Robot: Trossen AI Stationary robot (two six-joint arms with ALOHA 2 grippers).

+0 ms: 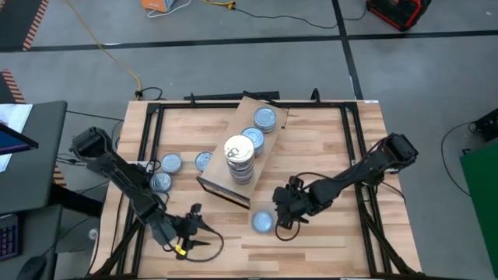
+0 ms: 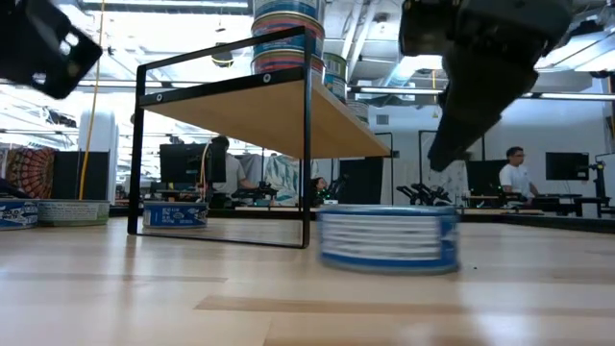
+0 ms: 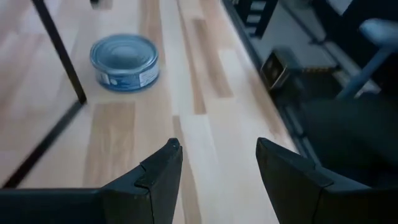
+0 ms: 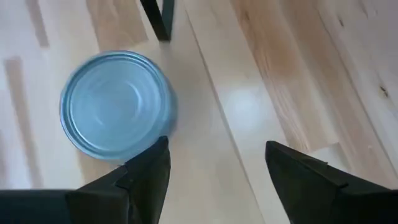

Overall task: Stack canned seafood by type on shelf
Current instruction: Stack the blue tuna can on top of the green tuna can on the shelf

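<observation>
Two arms over the slatted tabletop (image 1: 327, 233), seen from high view. Shelf (image 1: 233, 124) sits mid-table, turned at an angle. On it: a tall stack of cans (image 1: 239, 159) w/ pale pull-tab lid on top, plus two blue-top cans toward its far end (image 1: 264, 118) (image 1: 253, 137). Three more blue-top cans (image 1: 171, 163) lie on the table left of the shelf (image 1: 161, 182) (image 1: 203, 161). One loose can (image 1: 263, 222) sits near the front, just off the shelf's near corner. Right gripper (image 1: 286, 216) hangs just right of that loose can, not holding it. Left gripper (image 1: 198, 228) is at near-left of table, well apart from every can.

Low view: shelf (image 2: 259, 113) stands on thin black legs, stacked cans (image 2: 286, 34) on its top. Loose can (image 2: 388, 238) rests on the table right of the shelf's near leg; right gripper (image 2: 456, 144) hangs above and just right of it, not touching. Other cans far left (image 2: 175, 213) (image 2: 17, 212). People sit at desks in the room behind.

Left wrist view: fingers (image 3: 155, 177) spread apart, nothing between them; loose can (image 3: 124, 61) well ahead beside a shelf leg.

Right wrist view: fingers (image 4: 146, 168) wide, empty; blue-top can (image 4: 115, 106) just beside one fingertip, outside the gap. Can't tell if it touches.
</observation>
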